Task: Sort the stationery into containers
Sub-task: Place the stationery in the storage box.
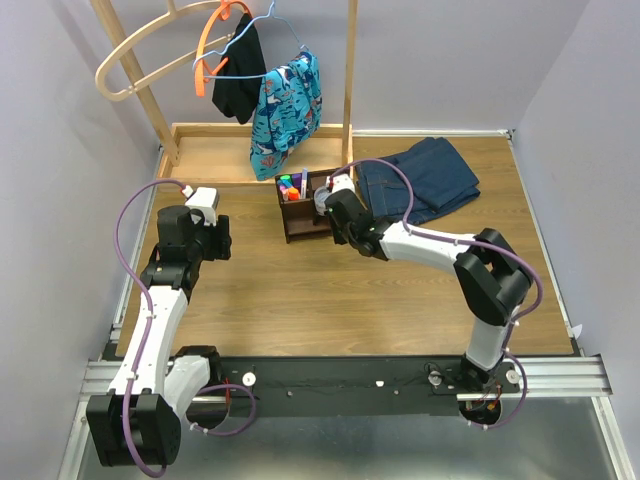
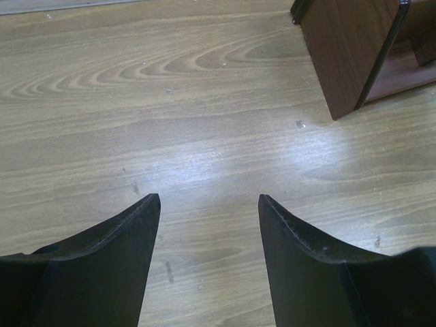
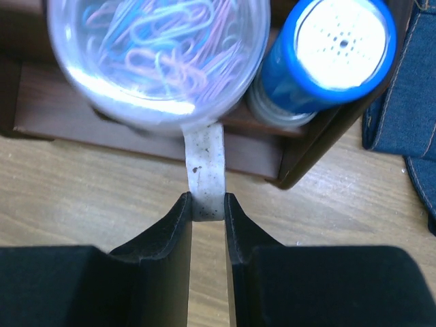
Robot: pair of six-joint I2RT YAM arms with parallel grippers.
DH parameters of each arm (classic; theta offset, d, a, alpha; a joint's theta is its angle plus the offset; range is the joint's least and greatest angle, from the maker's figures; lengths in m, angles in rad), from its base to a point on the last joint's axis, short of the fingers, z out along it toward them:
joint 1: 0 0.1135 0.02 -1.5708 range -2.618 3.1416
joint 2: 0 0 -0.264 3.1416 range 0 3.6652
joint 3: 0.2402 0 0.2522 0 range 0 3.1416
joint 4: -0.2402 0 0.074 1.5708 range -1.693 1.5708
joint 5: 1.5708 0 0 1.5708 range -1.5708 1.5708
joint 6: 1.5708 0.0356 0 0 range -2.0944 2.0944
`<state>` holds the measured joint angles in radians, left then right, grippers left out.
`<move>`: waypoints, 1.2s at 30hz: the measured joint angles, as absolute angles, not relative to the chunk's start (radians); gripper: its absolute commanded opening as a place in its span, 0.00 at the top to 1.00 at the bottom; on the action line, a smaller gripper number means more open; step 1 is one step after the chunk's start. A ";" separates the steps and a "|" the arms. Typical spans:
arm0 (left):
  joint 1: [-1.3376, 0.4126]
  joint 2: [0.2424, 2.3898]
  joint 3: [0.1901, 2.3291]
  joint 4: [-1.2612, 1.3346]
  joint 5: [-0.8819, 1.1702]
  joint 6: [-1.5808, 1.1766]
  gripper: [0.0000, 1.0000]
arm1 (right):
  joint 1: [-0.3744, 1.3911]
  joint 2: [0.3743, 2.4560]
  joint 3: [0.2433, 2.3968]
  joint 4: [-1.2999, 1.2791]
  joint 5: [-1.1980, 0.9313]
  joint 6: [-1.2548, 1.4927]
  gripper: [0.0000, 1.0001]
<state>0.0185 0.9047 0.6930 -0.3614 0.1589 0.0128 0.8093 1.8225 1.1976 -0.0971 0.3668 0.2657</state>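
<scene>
Right wrist view: your right claw [image 3: 208,208] pinches only the white tab [image 3: 204,163] of the clear round tub [image 3: 157,54], upper left, over the dark organiser [image 3: 259,146], just beside the blue-capped bottle [image 3: 334,54]. The tab runs top-to-bottom, and the tub's round face meets the lens. Risk: the tab slips or the tub swings, spilling paper clips [image 3: 163,34]. Left claw [image 2: 209,204] spread above the desk [image 2: 170,102].

Wooden table [image 1: 330,300]. Dark brown desk organiser [image 1: 300,220] just beyond centre, toward far edge. Coloured markers [image 1: 291,186] standing in its far-left compartment. Right gripper [image 1: 326,200] over organiser's right end; jaws too small to read. Left arm [image 1: 165,290] bent near left edge, well apart from organiser. Folded blue jeans [image 1: 425,178] toward far right corner, just beside organiser. Pale wooden tray [image 1: 215,158] at far left corner, hung clothes [image 1: 285,105] above it.
</scene>
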 measured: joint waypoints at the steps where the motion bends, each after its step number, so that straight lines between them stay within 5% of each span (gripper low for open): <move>1: 0.019 0.905 0.693 -0.361 0.160 0.013 0.31 | 0.809 1.829 1.204 -0.097 0.366 0.266 0.94; 26: 0.019 0.926 0.693 -0.360 0.170 0.012 0.31 | 0.789 1.908 1.258 -0.042 0.366 0.273 0.88; 31: 0.019 0.926 0.693 -0.360 0.170 -0.001 0.31 | 0.786 1.916 1.259 -0.038 0.366 0.273 0.62; 36: 0.019 0.926 0.693 -0.360 0.170 -0.009 0.31 | 0.785 1.917 1.259 -0.037 0.367 0.276 0.56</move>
